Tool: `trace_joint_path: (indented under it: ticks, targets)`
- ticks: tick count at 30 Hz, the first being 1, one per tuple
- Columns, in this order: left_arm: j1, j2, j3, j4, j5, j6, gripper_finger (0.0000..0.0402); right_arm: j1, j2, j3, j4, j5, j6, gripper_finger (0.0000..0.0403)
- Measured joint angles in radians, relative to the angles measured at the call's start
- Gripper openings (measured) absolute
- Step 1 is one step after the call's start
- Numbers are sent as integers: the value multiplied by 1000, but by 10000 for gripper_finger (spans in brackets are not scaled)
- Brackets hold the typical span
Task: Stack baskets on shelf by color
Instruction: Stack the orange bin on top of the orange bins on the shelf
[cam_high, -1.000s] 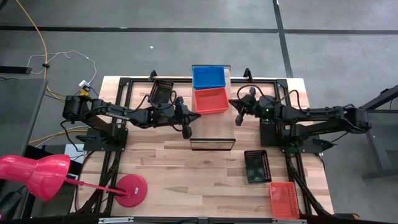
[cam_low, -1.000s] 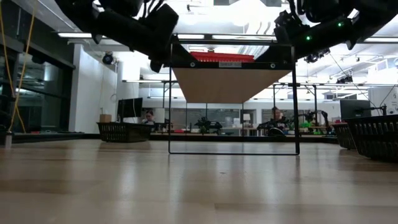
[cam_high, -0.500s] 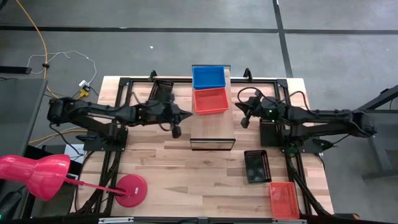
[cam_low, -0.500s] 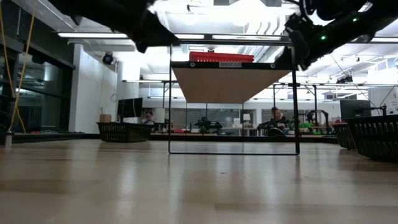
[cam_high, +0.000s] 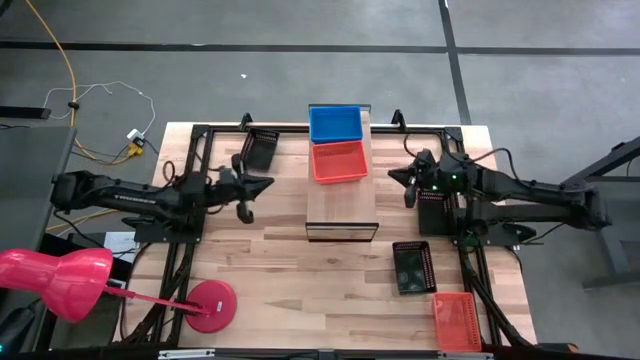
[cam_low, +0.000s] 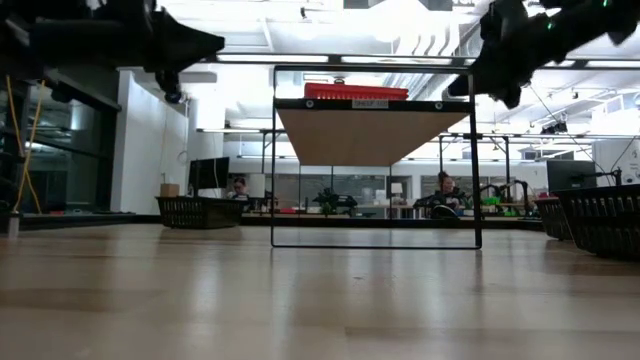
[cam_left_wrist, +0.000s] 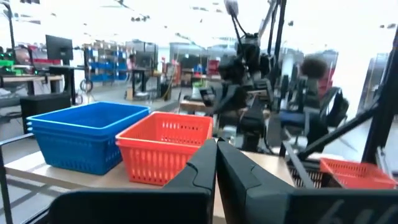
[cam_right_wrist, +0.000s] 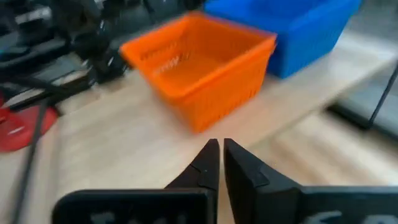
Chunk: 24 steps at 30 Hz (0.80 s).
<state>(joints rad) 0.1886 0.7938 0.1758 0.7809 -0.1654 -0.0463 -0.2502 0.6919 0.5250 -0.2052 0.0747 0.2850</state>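
Observation:
The light-wood shelf (cam_high: 341, 203) stands mid-table on its black frame (cam_low: 375, 150). On its far half a blue basket (cam_high: 336, 123) and a red-orange basket (cam_high: 339, 161) rest on their bases, side by side; both show in the left wrist view (cam_left_wrist: 87, 134) (cam_left_wrist: 165, 146) and the right wrist view (cam_right_wrist: 292, 31) (cam_right_wrist: 205, 74). My left gripper (cam_high: 266, 184) (cam_left_wrist: 216, 147) hovers shut to the shelf's left, pointing at it. My right gripper (cam_high: 396, 176) (cam_right_wrist: 221, 149) hovers shut to the shelf's right. A black basket (cam_high: 260, 148) sits on the table's far left; a black basket (cam_high: 413, 266) and a red-orange one (cam_high: 457, 320) sit near right.
A pink desk lamp (cam_high: 60, 280) with a round base (cam_high: 212, 305) stands at the near left corner. Black frame rails (cam_high: 190, 180) run along both table sides. Bare planks lie in front of the shelf (cam_high: 320, 285). People sit far off in the room behind.
Both arms have drawn back from the shelf. The left gripper moved toward the table's left edge and tipped from a slight downward slant to nearly level. The right gripper moved toward the right edge. The baskets and shelf stayed put.

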Motion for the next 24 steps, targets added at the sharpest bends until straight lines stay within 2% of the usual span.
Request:
trace_joint_path:
  ticks: [3,6,11,16,19,21,24]
  targets:
    - [0,-35,-15,-2,-7,-3,0,56,35,115,-232,-52,95,45]
    - [0,-51,-15,-1,-15,-11,0,158,90,241,-457,-81,217,77]
    - [0,-60,-15,1,-19,15,0,408,202,418,-770,-133,579,110]
    - [0,-60,-8,2,-24,24,0,730,323,512,-867,-86,978,114]
    - [0,-60,-4,4,-25,35,0,905,410,540,-881,-73,1153,115]
    - [0,-60,-4,2,-25,34,0,996,473,543,-881,-102,1215,115]
    - [0,-60,-4,2,-25,33,0,1087,565,542,-876,-213,1289,115]
